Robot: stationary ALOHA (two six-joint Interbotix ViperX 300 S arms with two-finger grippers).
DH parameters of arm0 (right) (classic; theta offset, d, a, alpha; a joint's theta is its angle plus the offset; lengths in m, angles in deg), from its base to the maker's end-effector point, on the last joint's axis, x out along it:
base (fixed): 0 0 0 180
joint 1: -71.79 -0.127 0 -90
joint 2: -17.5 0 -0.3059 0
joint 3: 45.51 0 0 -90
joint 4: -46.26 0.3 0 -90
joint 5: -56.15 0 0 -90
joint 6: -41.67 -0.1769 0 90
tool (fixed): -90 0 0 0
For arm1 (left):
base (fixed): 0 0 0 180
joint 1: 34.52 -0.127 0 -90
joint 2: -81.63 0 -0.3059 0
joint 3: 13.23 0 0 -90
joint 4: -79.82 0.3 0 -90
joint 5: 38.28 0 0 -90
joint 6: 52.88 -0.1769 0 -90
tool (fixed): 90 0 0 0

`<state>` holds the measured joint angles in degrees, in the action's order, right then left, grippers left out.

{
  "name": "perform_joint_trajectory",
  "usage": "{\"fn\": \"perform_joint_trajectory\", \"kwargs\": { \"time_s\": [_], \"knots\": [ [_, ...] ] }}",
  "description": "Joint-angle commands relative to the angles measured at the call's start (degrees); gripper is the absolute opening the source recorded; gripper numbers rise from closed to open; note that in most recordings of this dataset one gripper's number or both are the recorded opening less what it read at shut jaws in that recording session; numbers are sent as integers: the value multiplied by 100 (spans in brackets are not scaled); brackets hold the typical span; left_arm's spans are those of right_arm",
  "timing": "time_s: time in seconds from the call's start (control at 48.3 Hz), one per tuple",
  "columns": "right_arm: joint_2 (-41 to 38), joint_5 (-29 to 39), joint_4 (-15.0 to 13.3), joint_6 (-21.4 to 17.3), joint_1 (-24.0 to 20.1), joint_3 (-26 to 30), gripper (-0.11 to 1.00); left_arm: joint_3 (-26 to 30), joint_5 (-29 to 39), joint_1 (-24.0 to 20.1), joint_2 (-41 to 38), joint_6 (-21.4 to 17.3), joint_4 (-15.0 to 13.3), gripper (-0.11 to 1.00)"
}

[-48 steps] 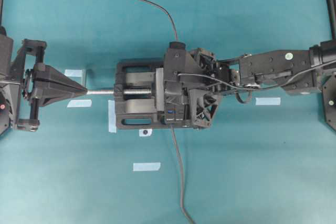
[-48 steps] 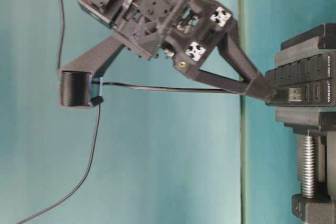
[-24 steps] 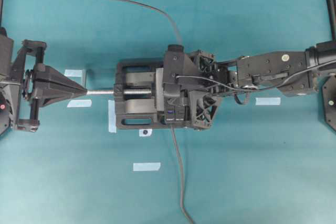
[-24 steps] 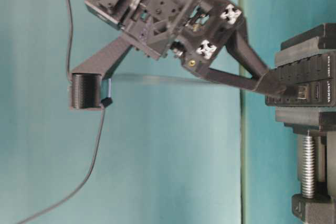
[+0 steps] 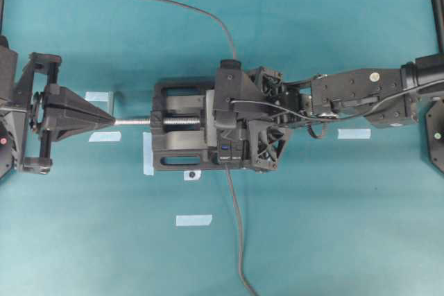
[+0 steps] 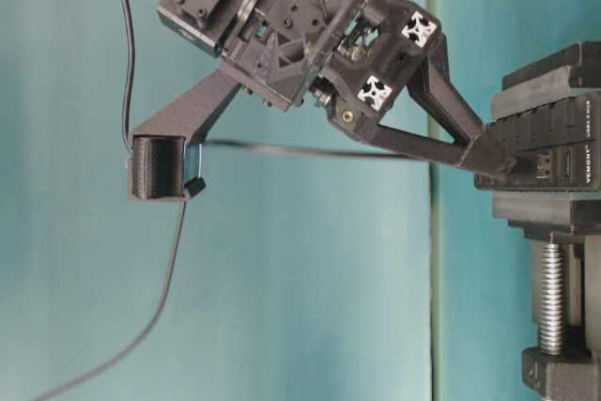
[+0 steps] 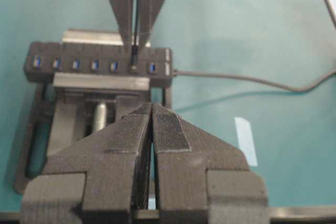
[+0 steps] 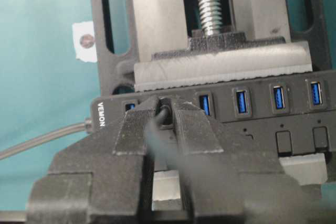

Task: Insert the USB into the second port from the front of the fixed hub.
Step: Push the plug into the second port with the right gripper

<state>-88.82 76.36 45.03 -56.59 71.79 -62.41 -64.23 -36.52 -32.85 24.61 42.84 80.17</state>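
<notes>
The right gripper [image 8: 164,115] is clamped on the USB plug [image 8: 164,113], its two fingers pinching the small black plug with only the plug's width between them. The plug sits at the second blue-slotted port from the labelled end of the hub [image 8: 252,103], pressed against or into that port; how deep it goes cannot be told. Its thin cable [image 6: 282,149] runs back under the gripper to a black spool-like holder [image 6: 157,167] on the arm.

The hub lies clamped in a black vise [image 5: 182,134] on the teal table [image 5: 333,227], with its own cable [image 5: 236,227] leaving one end.

The left gripper [image 7: 151,114] has its fingers pressed together and holds nothing. It hangs well apart from the hub, pointing at the vise screw [image 5: 135,121].
</notes>
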Motion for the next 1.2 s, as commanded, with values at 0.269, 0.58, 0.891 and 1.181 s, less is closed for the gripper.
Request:
{"fn": "perform_joint_trajectory", "kwargs": {
  "time_s": [0.269, 0.58, 0.891, 1.181],
  "knots": [
    [-35, 53, 9, -18, -35, 44, 11, 62, -53, 0, 0, 9, 9, 0],
    [-114, 149, 9, -26, -26, 0, 11, 53, -62, 9, 0, 9, 9, 0],
    [-281, 158, 9, -26, -44, 18, 11, 18, -123, 0, 0, 9, 9, 0],
    [-281, 272, 9, -26, -44, 26, 11, 18, -114, 0, 0, 9, 9, 0]
  ]
}}
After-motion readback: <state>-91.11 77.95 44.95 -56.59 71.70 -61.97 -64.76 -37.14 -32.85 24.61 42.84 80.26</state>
